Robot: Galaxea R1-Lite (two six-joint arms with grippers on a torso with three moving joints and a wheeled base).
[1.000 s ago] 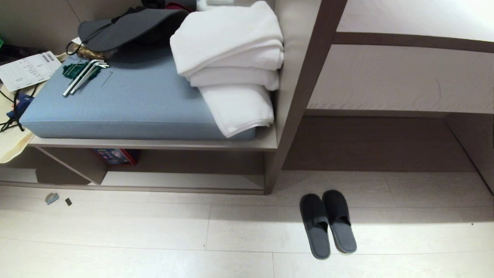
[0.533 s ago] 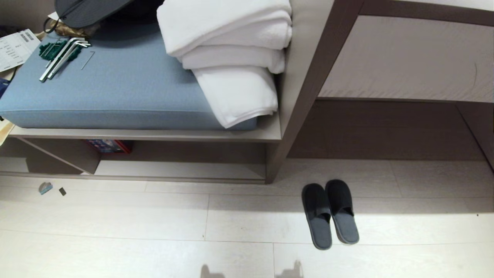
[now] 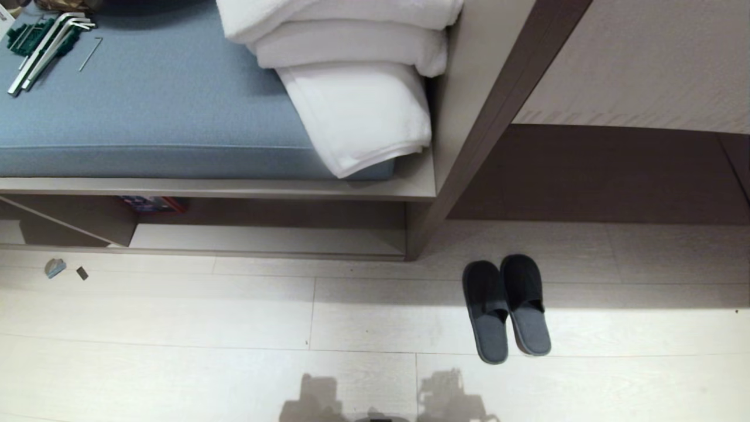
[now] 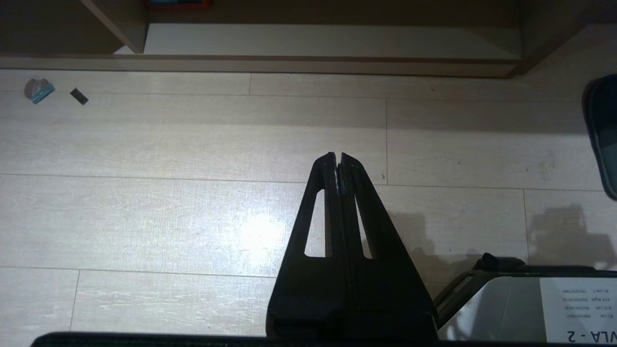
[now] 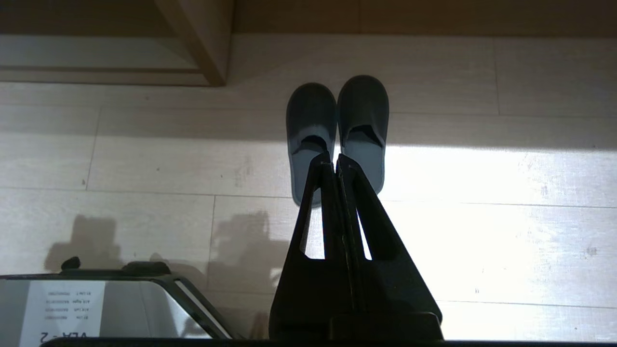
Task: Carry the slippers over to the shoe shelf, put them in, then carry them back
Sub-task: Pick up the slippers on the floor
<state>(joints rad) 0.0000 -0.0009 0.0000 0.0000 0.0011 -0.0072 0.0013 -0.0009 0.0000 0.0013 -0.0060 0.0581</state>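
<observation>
Pincers both clenched on nothing: the right pincer [image 5: 336, 161] hangs above the pale plank floor [image 3: 176, 328], fingertips pressed together, and the left pincer [image 4: 338, 160] hangs the same way over bare boards. Just beyond the right pincer's tips lie the flat dark grey-blue fabric slippers [image 3: 507, 308], side by side and touching, toes pointing away from it toward the furniture. Farther out, past the left pincer, opens the low taupe wood-laminate shoe shelf [image 3: 263, 239] with its pale bottom board and raised front lip. Above that shelf sits a blue fabric cushion [image 3: 152, 111] carrying folded white towels [image 3: 351, 76] and metal hex keys [image 3: 41, 50]. Two small scraps [image 3: 55, 268] lie on the floor before the shelf.
</observation>
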